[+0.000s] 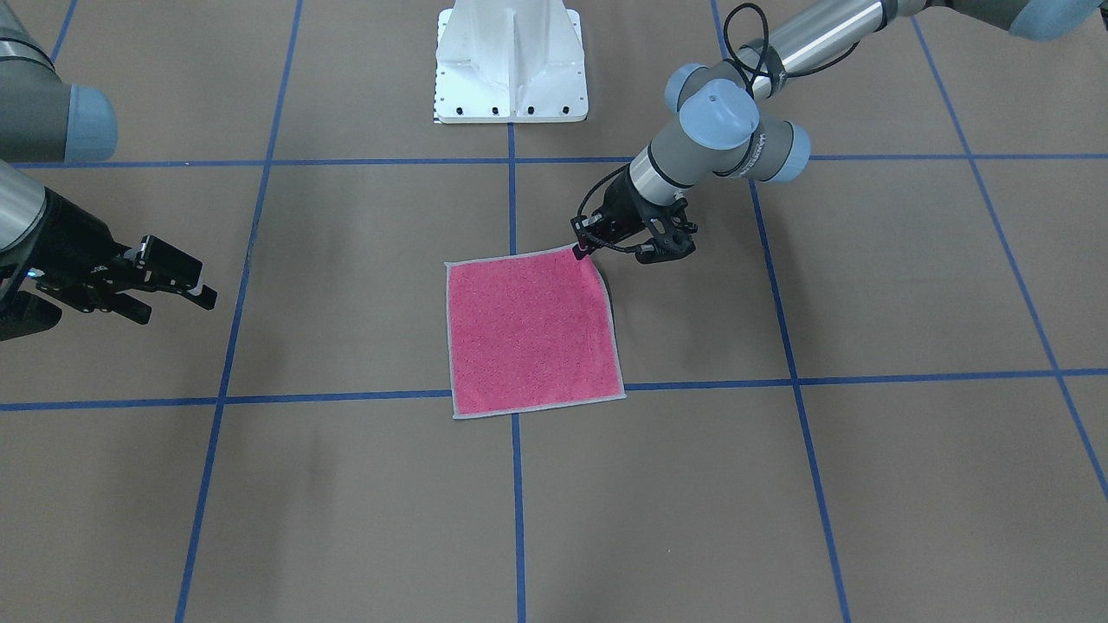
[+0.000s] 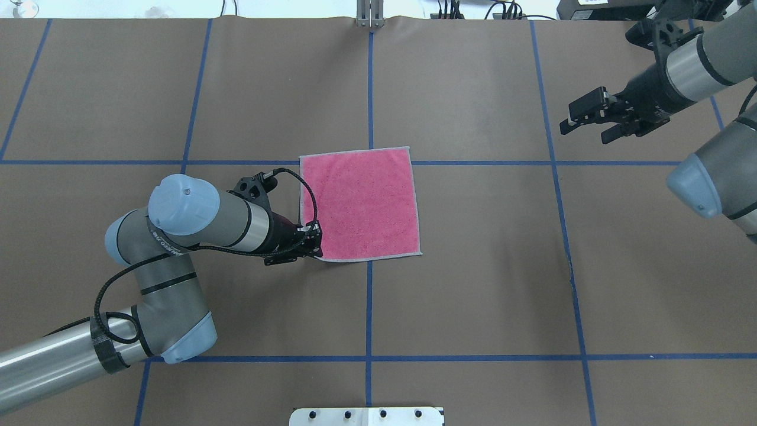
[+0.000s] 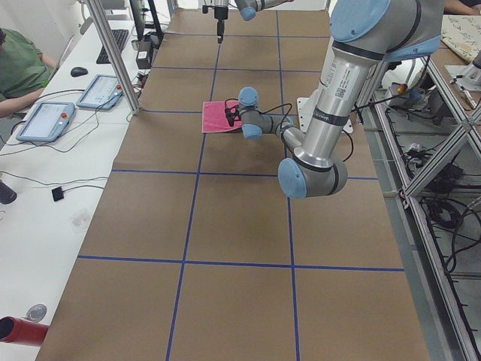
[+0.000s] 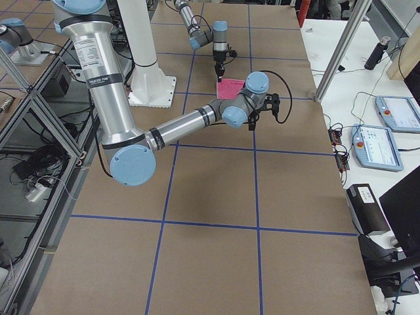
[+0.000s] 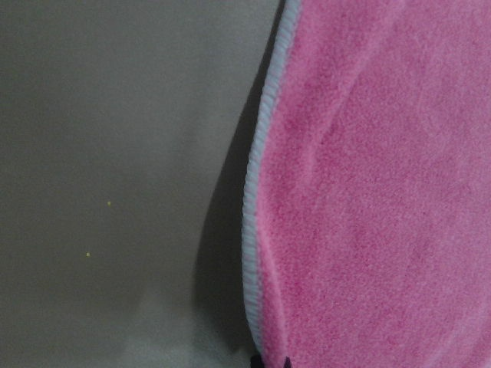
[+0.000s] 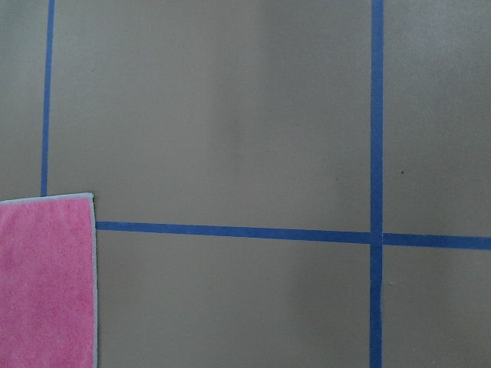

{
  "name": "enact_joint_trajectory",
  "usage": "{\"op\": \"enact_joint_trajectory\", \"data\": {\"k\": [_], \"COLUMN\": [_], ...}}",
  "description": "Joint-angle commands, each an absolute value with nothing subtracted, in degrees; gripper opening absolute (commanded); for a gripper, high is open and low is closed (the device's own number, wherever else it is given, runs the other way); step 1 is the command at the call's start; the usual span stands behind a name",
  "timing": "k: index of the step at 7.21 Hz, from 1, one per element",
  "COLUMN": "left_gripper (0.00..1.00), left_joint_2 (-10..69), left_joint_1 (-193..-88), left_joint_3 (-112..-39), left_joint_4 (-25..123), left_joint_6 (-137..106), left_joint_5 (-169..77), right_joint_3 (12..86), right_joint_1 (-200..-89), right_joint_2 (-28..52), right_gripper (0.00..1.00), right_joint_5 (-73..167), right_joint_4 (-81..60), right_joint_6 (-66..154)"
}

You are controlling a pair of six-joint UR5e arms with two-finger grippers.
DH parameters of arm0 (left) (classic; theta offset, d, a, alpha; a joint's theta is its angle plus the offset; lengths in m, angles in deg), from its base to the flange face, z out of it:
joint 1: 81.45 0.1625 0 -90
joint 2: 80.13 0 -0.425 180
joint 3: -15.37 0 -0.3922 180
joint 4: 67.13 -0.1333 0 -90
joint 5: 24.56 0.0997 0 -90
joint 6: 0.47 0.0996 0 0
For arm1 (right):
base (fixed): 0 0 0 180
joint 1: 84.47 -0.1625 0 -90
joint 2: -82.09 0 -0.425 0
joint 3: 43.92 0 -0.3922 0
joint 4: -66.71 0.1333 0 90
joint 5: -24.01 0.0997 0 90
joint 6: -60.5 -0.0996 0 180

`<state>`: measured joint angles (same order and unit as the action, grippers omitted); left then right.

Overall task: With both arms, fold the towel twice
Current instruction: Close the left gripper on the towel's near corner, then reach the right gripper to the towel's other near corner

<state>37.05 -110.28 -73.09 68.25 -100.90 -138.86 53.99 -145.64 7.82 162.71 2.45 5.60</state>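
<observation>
The towel (image 1: 532, 333) (image 2: 361, 204) lies pink face up near the middle of the table, and its hem shows as a thin grey border. My left gripper (image 1: 582, 251) (image 2: 316, 247) is shut on the towel's corner nearest the robot on my left side. In the left wrist view the towel's hem (image 5: 257, 192) by that corner is raised slightly and casts a shadow. My right gripper (image 1: 177, 303) (image 2: 582, 127) hovers open and empty, well off to the right of the towel. The right wrist view catches only a far corner of the towel (image 6: 46, 284).
Blue tape lines (image 2: 369, 89) divide the brown table into a grid. The white pedestal base (image 1: 511, 65) stands at the robot's edge. Beside the far edge, a side desk holds tablets (image 3: 45, 120), and a person (image 3: 15, 68) sits there.
</observation>
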Motion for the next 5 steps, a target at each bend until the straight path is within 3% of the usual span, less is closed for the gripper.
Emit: {"op": "enact_joint_trajectory", "data": {"k": [1, 5], "left_gripper": [0.0, 0.0], "left_joint_2": [37.21, 37.38], "left_joint_1": [-110.28, -110.28], "left_joint_3": [-74.27, -74.63], "left_joint_4": [68.22, 68.04], "left_joint_6": [-101.1, -101.1], "left_joint_5": [-139.43, -139.44], "right_joint_3": [53.99, 53.81], "right_joint_1": [-143.11, -129.85], "right_joint_2": [9.21, 17.04], "right_gripper": [1.0, 0.99], "right_joint_5": [162.79, 151.22], "right_joint_4": [2.55, 2.64], "right_joint_6": [1.74, -16.2]}}
